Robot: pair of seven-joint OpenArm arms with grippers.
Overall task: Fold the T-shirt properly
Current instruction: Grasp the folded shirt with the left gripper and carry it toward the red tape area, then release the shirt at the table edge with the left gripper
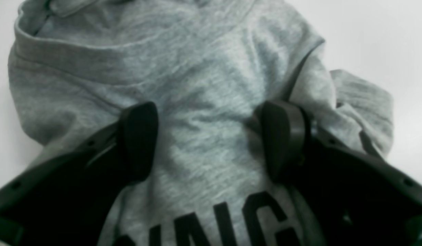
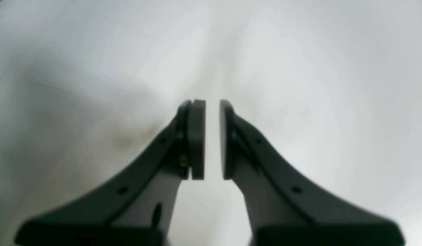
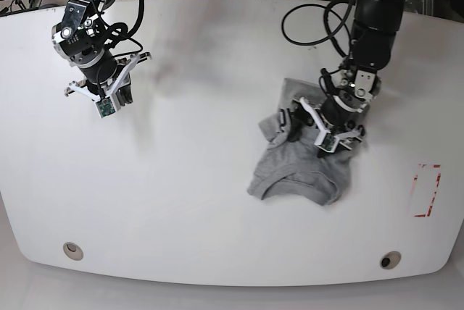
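One garment: the T-shirt [image 3: 301, 169], heather-grey, lies crumpled in a heap right of centre in the base view, on the white table [image 3: 203, 201]; black block letters show at the lower edge of the left wrist view [image 1: 228, 222].
Two arms: one at the upper left of the base view, one at the upper right, well apart.
Left gripper [image 1: 211, 140]: over the bunched shirt at the heap's middle, jaws spread wide, grey cloth between the fingertips [image 1: 139, 136]; whether they press on the fabric I cannot tell.
Right gripper [image 2: 212, 140]: above bare table at the upper left of the base view, pads [image 2: 196, 136] nearly together with a thin slit between, nothing in it.
Shirt edges: a ribbed hem or collar band runs across the upper left of the left wrist view [image 1: 60, 58]; a folded sleeve sticks out at the right [image 1: 361, 106].
Two round holes: near the table's lower edge, one lower left [image 3: 72, 250], one lower right [image 3: 389, 260].
One red outline: a rectangle [image 3: 426, 190] near the table's right edge, apart from the shirt.
Open room: broad white surface between the arms and below the shirt.
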